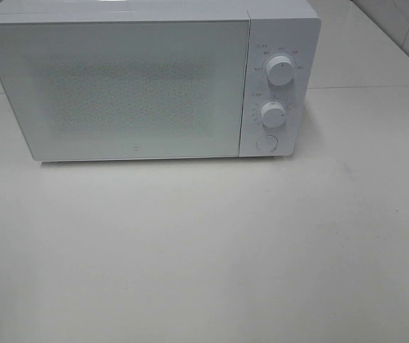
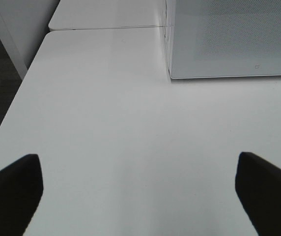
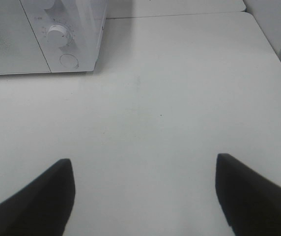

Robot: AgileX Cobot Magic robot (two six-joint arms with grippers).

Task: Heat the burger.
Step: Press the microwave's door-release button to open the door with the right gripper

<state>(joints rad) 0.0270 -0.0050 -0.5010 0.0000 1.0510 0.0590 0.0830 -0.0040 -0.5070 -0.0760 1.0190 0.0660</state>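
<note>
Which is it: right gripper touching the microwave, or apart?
Apart. The right wrist view shows bare table between the open right gripper and the microwave.

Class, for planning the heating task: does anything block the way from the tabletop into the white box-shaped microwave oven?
Yes. On the white box-shaped microwave oven, the speckled front door is shut, closing off the inside. No burger shows in any view. The left end effector and right end effector are open above the white table.
</note>
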